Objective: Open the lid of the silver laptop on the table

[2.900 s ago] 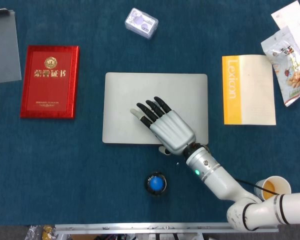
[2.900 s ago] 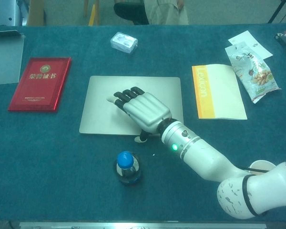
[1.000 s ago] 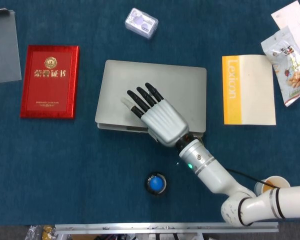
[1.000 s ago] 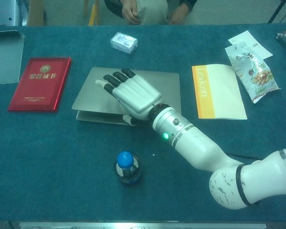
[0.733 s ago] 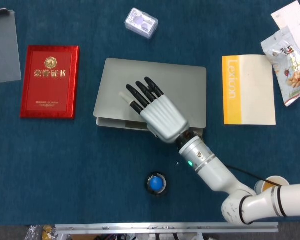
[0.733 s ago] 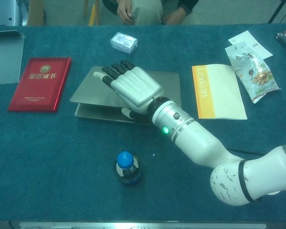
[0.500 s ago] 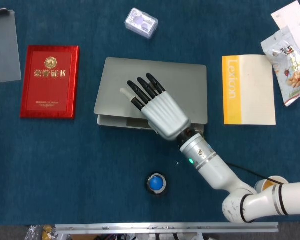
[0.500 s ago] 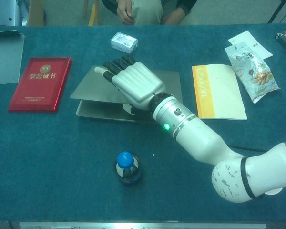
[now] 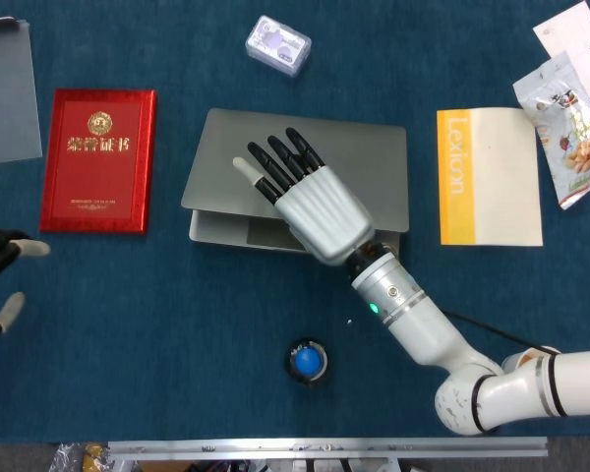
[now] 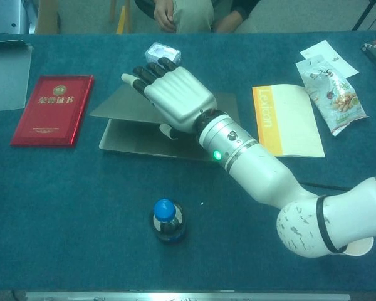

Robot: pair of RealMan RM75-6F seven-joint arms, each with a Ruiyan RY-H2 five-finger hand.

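Matt metal laptop [image 9: 354, 162] on rough blue cloth table [image 9: 157, 324].

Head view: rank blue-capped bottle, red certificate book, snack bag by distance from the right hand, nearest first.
From the right hand:
1. Blue-capped bottle, just below it, toward the table's near edge.
2. Red certificate book, off to the left past the silver laptop.
3. Snack bag, at the far right, beyond the yellow Lexicon book.

right hand [image 9: 315, 214] has a silver ribbed back, black fingers with pale tips; white arm, green light.
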